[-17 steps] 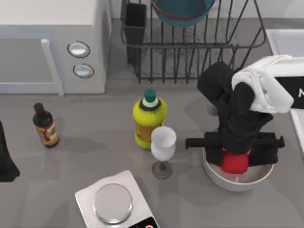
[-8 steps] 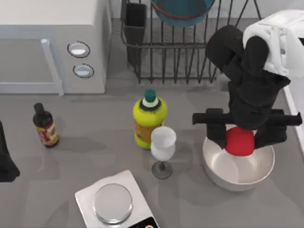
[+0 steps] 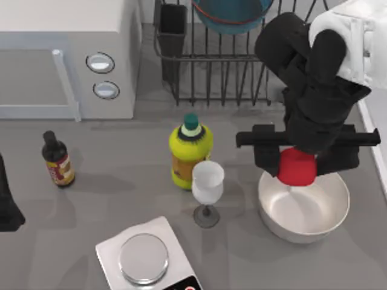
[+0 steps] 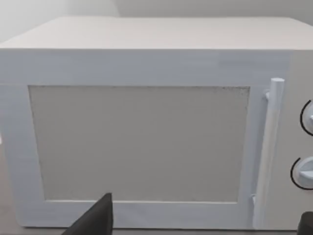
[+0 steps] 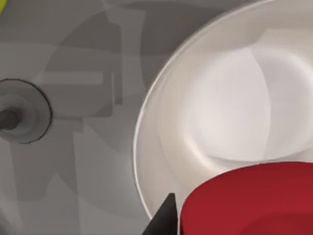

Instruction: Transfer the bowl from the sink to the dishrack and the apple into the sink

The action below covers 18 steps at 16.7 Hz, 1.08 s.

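- Your right gripper [image 3: 296, 162] pinches the apple [image 3: 296, 167] between its black fingers, held in the air above the far-left rim of the white bowl [image 3: 305, 208].
- In the right wrist view the apple [image 5: 249, 200] fills the near corner, with the white bowl [image 5: 220, 117] below it and clear of it.
- The white bowl sits on the grey tabletop [image 3: 115, 193] at the right of the top view, with nothing inside it.
- The teal-blue bowl [image 3: 233, 13] rests in the black dishrack [image 3: 242, 66] at the far edge, just right of the rack's utensil cup [image 3: 172, 27].
- A strip of the sink [image 3: 372, 127] shows at the right edge, beside the right arm.
- Your left arm is parked at the left edge of the top view; its gripper [image 4: 200, 225] faces the microwave [image 4: 146, 127] with its fingers spread wide.
- In the middle of the tabletop, a yellow-green bottle [image 3: 190, 151] stands touching or just behind a white wine glass [image 3: 207, 190].
- A small dark sauce bottle [image 3: 57, 160] stands at the left, and a kitchen scale [image 3: 145, 257] lies at the near edge.
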Tool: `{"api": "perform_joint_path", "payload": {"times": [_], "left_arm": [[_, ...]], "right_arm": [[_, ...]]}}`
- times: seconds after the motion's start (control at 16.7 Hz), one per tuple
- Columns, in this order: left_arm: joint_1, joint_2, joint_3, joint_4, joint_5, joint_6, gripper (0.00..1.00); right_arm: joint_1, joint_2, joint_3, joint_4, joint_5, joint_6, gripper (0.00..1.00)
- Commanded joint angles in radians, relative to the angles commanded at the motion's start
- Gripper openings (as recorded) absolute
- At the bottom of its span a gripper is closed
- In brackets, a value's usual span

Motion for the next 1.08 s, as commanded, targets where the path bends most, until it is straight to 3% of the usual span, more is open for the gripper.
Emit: {"api": "perform_joint_path", "payload": {"times": [0.18, 0.42, 0.84, 1.08], "left_arm": [[0.000, 0.000, 0.000, 0.000, 0.000, 0.000, 1.00], [0.000, 0.000, 0.000, 0.000, 0.000, 0.000, 1.00], [0.000, 0.000, 0.000, 0.000, 0.000, 0.000, 1.00], [0.000, 0.000, 0.000, 0.000, 0.000, 0.000, 1.00]], "right_arm": [[-0.057, -0.009, -0.031, 0.061, -0.029, -0.035, 0.00], [-0.261, -0.021, -0.106, 0.288, -0.114, -0.131, 0.00], [-0.718, -0.095, -0.303, 0.970, -0.277, -0.323, 0.00], [-0.895, -0.119, -0.413, 1.332, -0.356, -0.410, 0.00]]}}
